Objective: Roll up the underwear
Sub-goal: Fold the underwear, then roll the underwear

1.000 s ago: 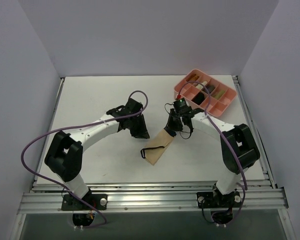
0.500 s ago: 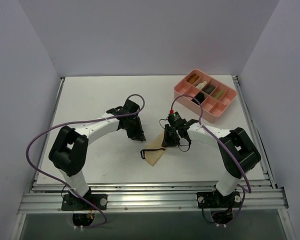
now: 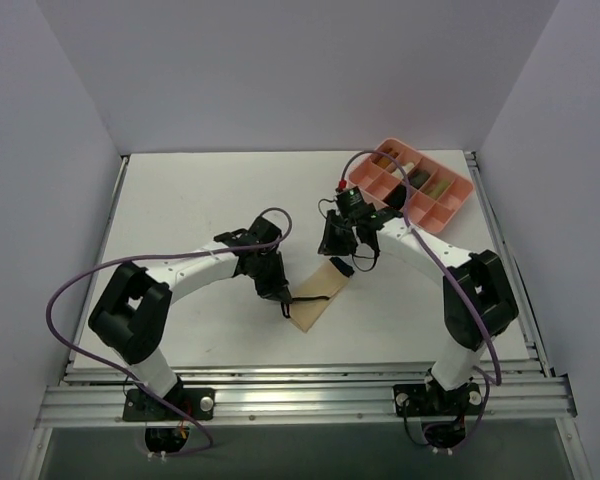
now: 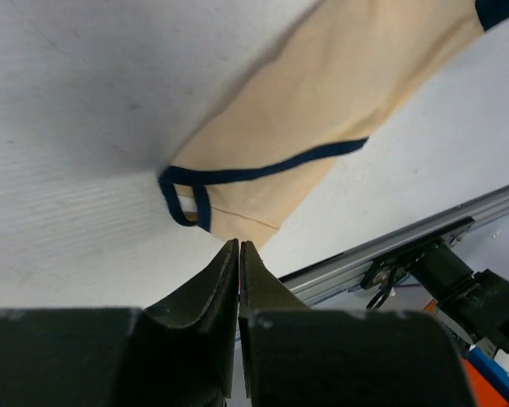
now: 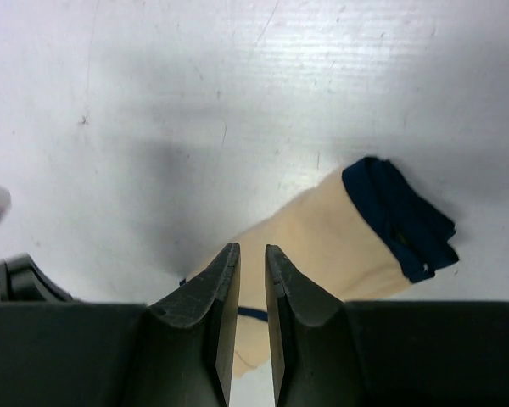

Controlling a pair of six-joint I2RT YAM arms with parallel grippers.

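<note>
The underwear [image 3: 318,295] is a tan strip with thin dark trim, lying flat and slanted on the white table between the arms. My left gripper [image 3: 279,296] is low at its near-left end. In the left wrist view the underwear [image 4: 322,102] fills the upper right, and the left gripper [image 4: 238,244] has its jaws pressed together, tips touching the cloth's near corner beside a dark trim loop [image 4: 182,191]. Whether cloth is pinched I cannot tell. My right gripper [image 3: 337,243] hovers over the far end. Its jaws [image 5: 252,248] stand slightly apart with nothing between them, above the underwear [image 5: 322,246] and its dark band [image 5: 399,220].
A pink divided tray [image 3: 454,210] with small rolled cloths in its compartments stands at the back right, just beyond the right arm. The aluminium rail [image 3: 300,395] runs along the table's near edge. White walls enclose the table on three sides.
My left gripper has come forward and down to the underwear's near-left end, and its jaws have closed. The right gripper dipped towards the cloth, then drew back over its far end.
</note>
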